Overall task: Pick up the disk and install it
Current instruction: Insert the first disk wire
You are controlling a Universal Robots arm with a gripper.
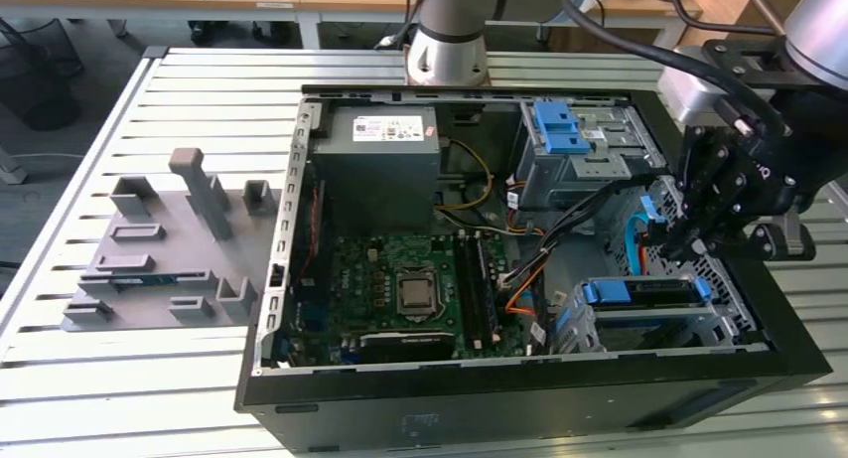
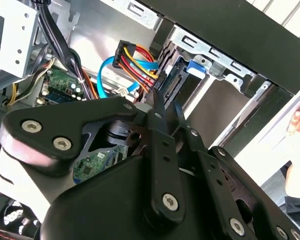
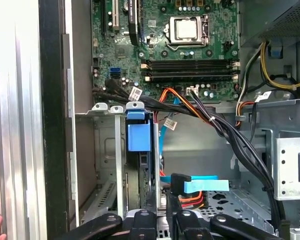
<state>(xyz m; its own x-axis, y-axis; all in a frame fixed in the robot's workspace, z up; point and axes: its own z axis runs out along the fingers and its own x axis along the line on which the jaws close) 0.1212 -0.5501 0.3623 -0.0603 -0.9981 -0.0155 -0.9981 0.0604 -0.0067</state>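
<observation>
Open tower case (image 1: 530, 398) lying on the slatted table (image 1: 119, 379), as I see it from my station. In the exterior view the gripper (image 1: 682, 244) hangs at the case's 3 o'clock, over the SATA cables (image 1: 645, 234). In the second wrist view its fingers (image 2: 159, 112) are drawn close together and I see nothing between them. The disk (image 1: 649, 294) sits in the drive cage (image 1: 716, 324) at the case's 4 o'clock, just at the gripper's 6 o'clock. In the first wrist view it stands on edge (image 3: 139, 132). The motherboard (image 1: 397, 279) lies at centre.
</observation>
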